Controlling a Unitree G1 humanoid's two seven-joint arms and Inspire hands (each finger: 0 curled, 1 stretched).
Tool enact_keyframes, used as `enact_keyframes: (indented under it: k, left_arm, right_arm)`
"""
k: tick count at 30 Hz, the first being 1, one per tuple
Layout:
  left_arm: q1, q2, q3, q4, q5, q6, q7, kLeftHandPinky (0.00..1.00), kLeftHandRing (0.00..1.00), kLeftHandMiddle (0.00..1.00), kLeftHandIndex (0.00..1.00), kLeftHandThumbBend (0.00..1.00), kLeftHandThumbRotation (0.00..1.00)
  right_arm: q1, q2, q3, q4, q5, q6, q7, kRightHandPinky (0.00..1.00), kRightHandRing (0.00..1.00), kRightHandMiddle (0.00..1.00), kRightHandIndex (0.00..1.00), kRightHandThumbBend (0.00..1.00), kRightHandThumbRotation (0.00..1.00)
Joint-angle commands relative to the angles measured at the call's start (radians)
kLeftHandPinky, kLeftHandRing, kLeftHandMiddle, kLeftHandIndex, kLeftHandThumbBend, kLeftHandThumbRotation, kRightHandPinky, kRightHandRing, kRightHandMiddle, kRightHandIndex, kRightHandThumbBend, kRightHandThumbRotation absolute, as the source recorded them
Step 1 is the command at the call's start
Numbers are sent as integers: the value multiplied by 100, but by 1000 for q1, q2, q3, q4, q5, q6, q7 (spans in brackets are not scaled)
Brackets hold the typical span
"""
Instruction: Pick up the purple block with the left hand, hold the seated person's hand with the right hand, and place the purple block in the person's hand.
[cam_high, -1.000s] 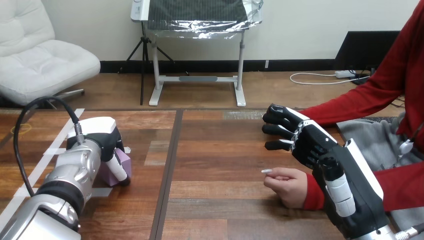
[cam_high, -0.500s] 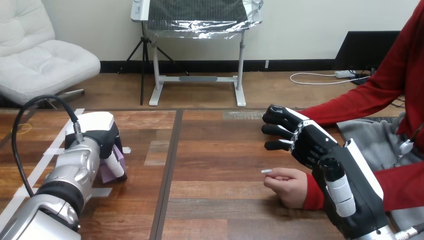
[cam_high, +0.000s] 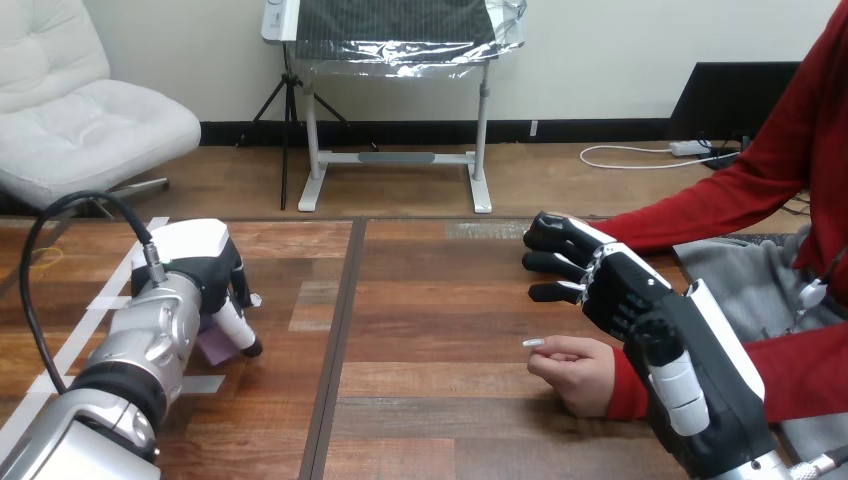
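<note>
Closing left hand tighter round purple block, now mostly hidden, at left of table | holding right hand spread beside person's hand, apart, unmoved | likely ready to lift

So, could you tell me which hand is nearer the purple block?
Left. The left hand grips the purple block; the right hand hangs far off, beside the person's hand.

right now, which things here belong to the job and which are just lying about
Job: purple block under the left hand, whose fingers curl round it; right hand, open; the person's hand resting on the table.
Lying about: white tape strips on the table's left part.
</note>
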Motion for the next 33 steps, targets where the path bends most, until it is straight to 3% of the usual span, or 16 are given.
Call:
enact_keyframes:
  k: [1,5,9,15,20,25,33]
  left_arm:
    - [-43,32,29,-56,-24,-36,43,35,44,50,45,76,0]
    - [-34,41,44,-83,-40,-68,63,35,43,49,45,77,0]
    - [-17,47,78,-138,-72,-89,72,35,42,48,45,76,0]
    - [22,59,116,-236,-101,-112,75,34,41,47,45,75,0]
    - [69,68,157,-335,-133,-136,76,34,40,47,45,75,0]
    - [120,78,182,-450,-143,-124,70,35,40,46,44,76,0]
    - [208,84,236,-632,-162,-105,60,37,41,47,44,76,0]
  right_arm:
    - [-97,-42,-33,9,-35,-19,-10,77,83,86,85,89,100]
    - [-126,-45,-47,43,-66,-41,-31,77,82,85,84,86,100]
    - [-175,-63,-70,105,-134,-62,-73,75,80,83,82,85,100]
    - [-234,-102,-82,173,-163,-75,-85,74,80,83,82,84,97]
    - [-272,-131,-90,216,-194,-72,-95,74,81,84,84,80,87]
    - [-307,-165,-96,252,-229,-57,-108,75,81,85,84,80,79]
    - [-361,-217,-98,302,-280,-32,-125,74,82,85,85,85,67]
